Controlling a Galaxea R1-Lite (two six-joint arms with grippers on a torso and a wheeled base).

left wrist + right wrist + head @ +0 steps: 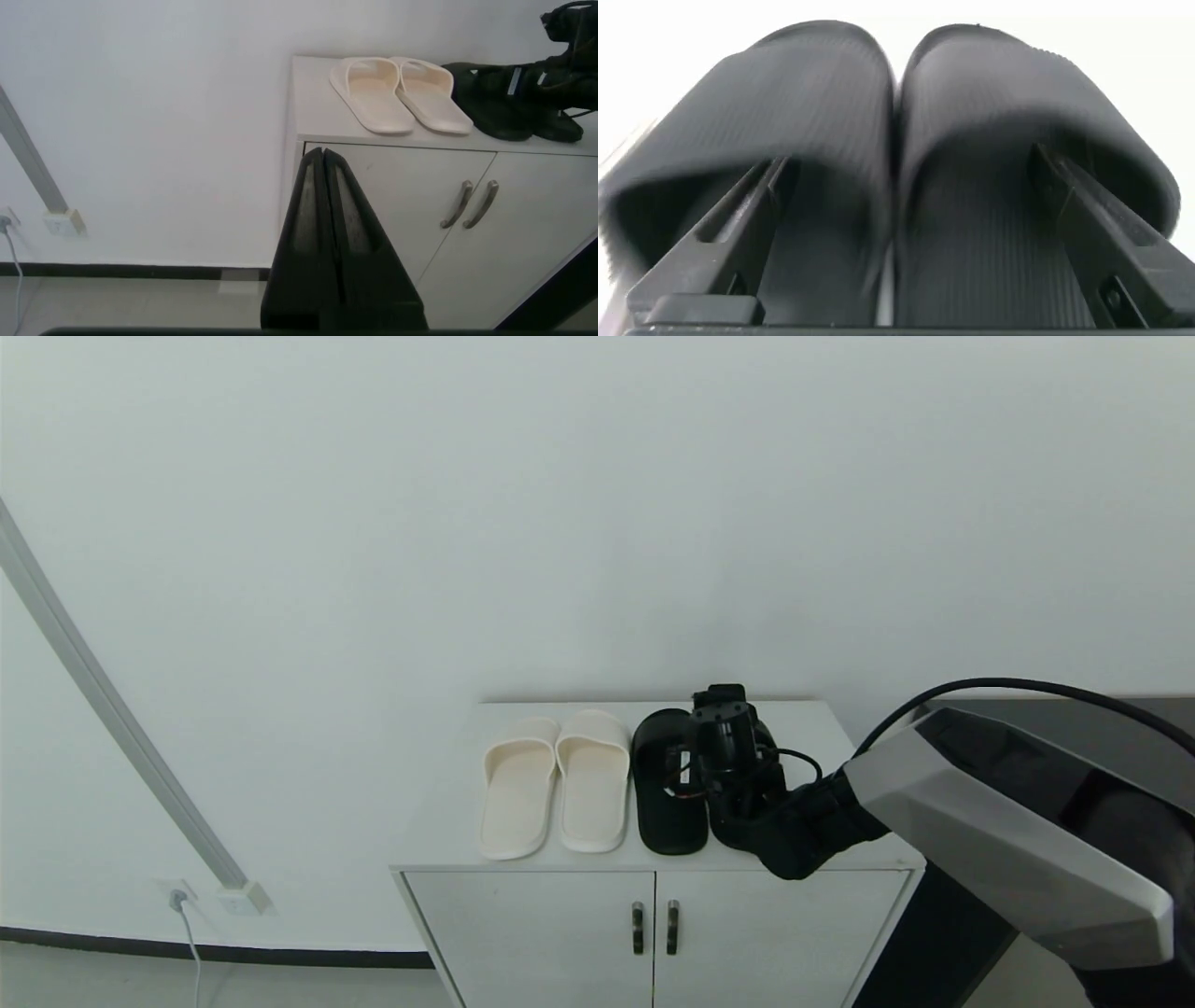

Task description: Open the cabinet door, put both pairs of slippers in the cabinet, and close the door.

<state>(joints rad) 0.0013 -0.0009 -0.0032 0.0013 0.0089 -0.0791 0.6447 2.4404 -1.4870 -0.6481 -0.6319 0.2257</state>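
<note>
Since the black slippers (pixel 667 803) look like moulded foam, I expect them to be light, springy and slightly grippy rather than slick, with nothing to break. The ribbed straps (pixel 813 112) seem the firmest hold, so pinching the two inner strap walls together should lift the pair as one. They lie side by side at the right of the cabinet (pixel 439 845) top, lower centre of the head view, with the white slippers (pixel 523 789) just beside them on the left. The doors (pixel 551 933) below are both closed, their handles (pixel 638 928) meeting in the middle, so I judge that the opening step is not yet done.

My right jaws stand wide open at the black pair. In the right wrist view their fingers (pixel 710 252) reach one under each strap, at lower left and lower right of the frame, with both inner walls between them. I cannot tell whether they touch the foam, and nothing looks squeezed. My left jaws are clenched on nothing, fingers (pixel 304 215) pressed flat together. They hang at lower centre of the left wrist view, before the cabinet's left corner and well apart from the slippers.
</note>
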